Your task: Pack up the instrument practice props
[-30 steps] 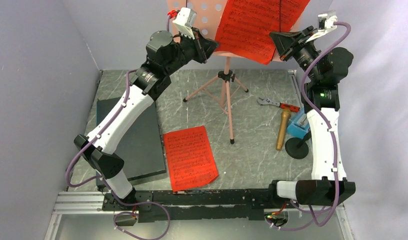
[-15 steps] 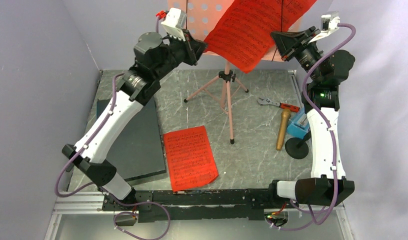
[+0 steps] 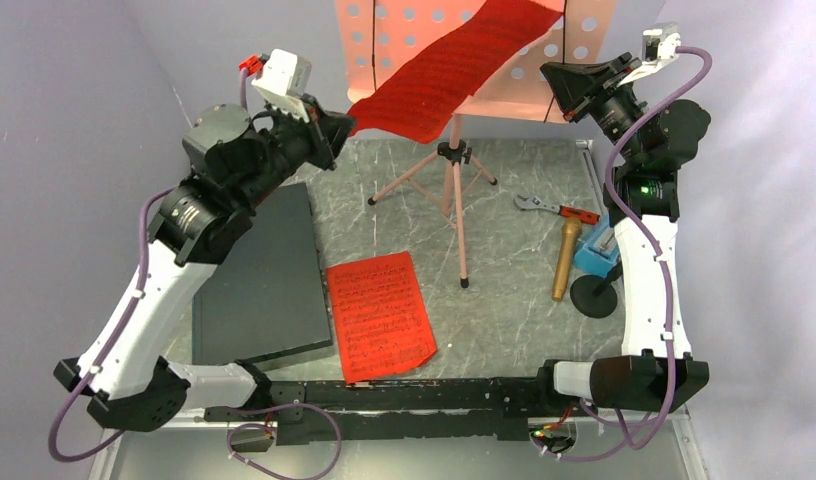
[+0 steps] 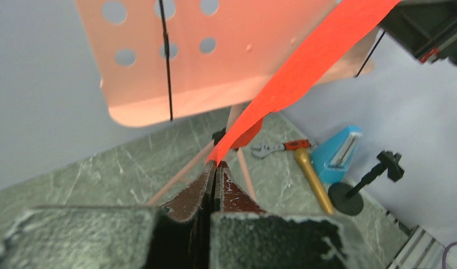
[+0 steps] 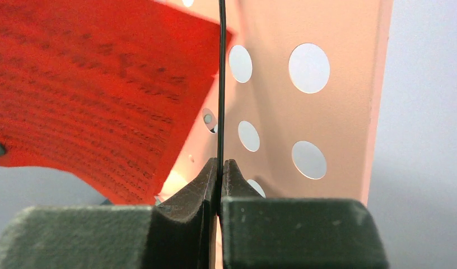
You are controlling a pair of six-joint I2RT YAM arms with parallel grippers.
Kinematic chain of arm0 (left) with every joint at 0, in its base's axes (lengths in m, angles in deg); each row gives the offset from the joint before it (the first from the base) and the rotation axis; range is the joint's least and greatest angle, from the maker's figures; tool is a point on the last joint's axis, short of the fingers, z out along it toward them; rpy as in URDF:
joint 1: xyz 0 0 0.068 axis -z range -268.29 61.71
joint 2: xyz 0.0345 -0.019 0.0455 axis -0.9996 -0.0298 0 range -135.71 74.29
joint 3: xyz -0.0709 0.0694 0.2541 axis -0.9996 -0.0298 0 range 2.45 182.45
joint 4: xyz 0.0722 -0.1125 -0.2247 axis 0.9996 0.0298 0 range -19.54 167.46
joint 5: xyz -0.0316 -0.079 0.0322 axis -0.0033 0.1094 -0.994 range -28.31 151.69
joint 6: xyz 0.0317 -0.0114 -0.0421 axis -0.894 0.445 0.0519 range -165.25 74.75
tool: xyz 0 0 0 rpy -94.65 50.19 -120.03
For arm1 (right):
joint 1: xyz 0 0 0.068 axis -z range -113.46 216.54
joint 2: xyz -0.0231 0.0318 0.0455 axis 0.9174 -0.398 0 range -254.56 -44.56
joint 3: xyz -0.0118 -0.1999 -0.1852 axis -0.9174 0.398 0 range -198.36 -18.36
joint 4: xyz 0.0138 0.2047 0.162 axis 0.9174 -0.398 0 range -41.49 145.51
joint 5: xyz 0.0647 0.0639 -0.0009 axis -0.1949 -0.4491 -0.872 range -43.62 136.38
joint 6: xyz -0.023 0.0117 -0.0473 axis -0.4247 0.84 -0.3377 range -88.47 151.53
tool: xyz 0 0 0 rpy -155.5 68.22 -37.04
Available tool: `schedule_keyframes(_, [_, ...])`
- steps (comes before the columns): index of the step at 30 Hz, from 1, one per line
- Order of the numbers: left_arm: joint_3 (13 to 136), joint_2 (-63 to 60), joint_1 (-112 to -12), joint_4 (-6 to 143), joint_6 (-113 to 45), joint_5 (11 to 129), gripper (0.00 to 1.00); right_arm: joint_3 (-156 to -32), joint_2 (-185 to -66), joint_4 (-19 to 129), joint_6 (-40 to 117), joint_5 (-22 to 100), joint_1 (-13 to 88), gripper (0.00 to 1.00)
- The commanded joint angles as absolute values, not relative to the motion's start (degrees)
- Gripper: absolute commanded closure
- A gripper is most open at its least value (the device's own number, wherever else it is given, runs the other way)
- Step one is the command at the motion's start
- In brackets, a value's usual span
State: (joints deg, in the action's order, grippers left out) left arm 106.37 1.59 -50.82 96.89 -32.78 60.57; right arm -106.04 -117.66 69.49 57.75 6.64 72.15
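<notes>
Early stage: left gripper pinches the red sheet by its corner at the pink stand desk, right gripper clamps the desk's black wire; second sheet, microphone and metronome lie unpacked on the table.

The left arm and right arm share one build: smooth white shells on the long links and chunky black housings at the joints. A purple cable loops along each. Each wrist carries a small white camera box, and the left one has a red plug. A green light glows on the right arm. The jaws are dark, rough-grained blocks tapering to thin tips.
</notes>
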Motion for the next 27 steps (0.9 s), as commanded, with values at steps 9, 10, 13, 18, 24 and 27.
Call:
schedule_keyframes(9, [105.2,11.5,-50.9,121.6,-30.3,55.1,0.97,-106.9,-115.6,73.3,57.1,8.2,72.8,0.88])
schedule_keyframes(10, [105.3,12.4,-50.9,123.1,-29.3,54.8,0.97,-106.8,-115.5,73.4,57.3,8.2,72.8,0.84])
schedule_keyframes(13, [104.5,15.0,-50.9,127.0,-26.7,55.0,0.97,-106.6,-115.2,73.3,57.5,8.2,72.8,0.77])
schedule_keyframes(18, [105.9,15.2,-50.9,133.8,-24.9,55.0,0.97,-106.9,-114.3,71.8,56.9,8.3,72.8,0.59])
schedule_keyframes(24, [107.0,12.8,-50.9,138.4,-24.3,57.4,0.97,-106.0,-111.2,68.0,53.7,9.0,72.9,0.38])
schedule_keyframes(27, [107.5,11.1,-50.9,139.5,-24.2,58.9,0.97,-104.9,-108.3,65.3,50.7,10.1,72.8,0.27])
